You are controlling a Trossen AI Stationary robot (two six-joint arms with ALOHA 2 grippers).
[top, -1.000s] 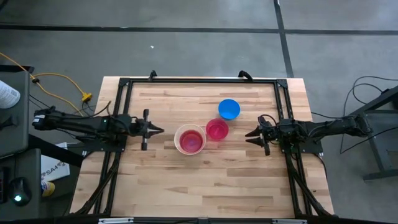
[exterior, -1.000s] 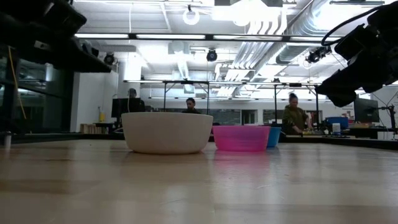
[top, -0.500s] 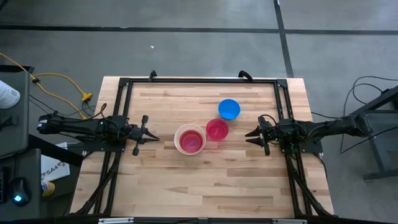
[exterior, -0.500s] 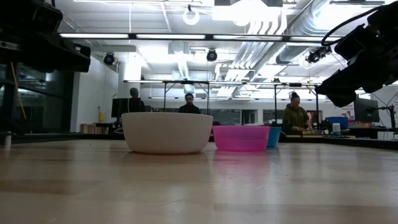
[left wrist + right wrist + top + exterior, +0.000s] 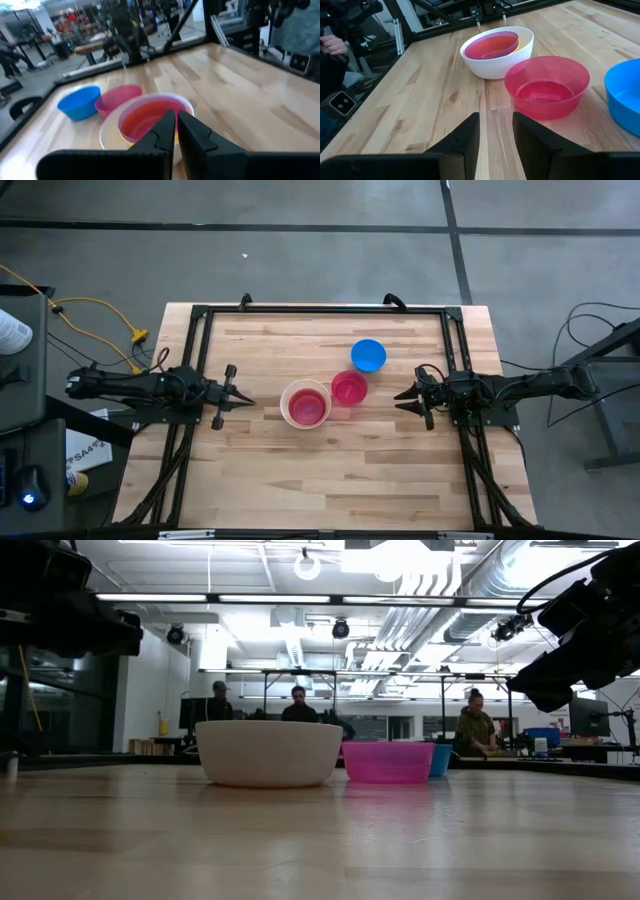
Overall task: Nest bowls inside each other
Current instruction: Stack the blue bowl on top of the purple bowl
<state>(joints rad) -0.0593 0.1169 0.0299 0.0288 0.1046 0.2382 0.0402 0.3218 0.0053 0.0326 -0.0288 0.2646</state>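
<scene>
A white bowl [image 5: 287, 395] stands mid-table with a purple bowl [image 5: 492, 45] nested in it and a yellow rim [image 5: 519, 46] showing between the two. A red-pink bowl [image 5: 349, 388] sits right beside it, toward the right. A blue bowl [image 5: 368, 355] stands alone farther back. My left gripper [image 5: 243, 397] is shut, holds nothing, and points level at the white bowl from the left, a short way off. My right gripper [image 5: 400, 397] is open with nothing between its fingers, right of the red-pink bowl.
A black frame rail [image 5: 320, 310] runs along the table's far edge and down both sides under the arms. The near half of the wooden top [image 5: 320, 480] is bare. People stand at benches in the room behind the table [image 5: 300, 705].
My left gripper has drawn back toward the table's left edge, away from the white bowl, staying at about the same height and levelling out. It stays shut. The bowls and my right gripper have kept still.
</scene>
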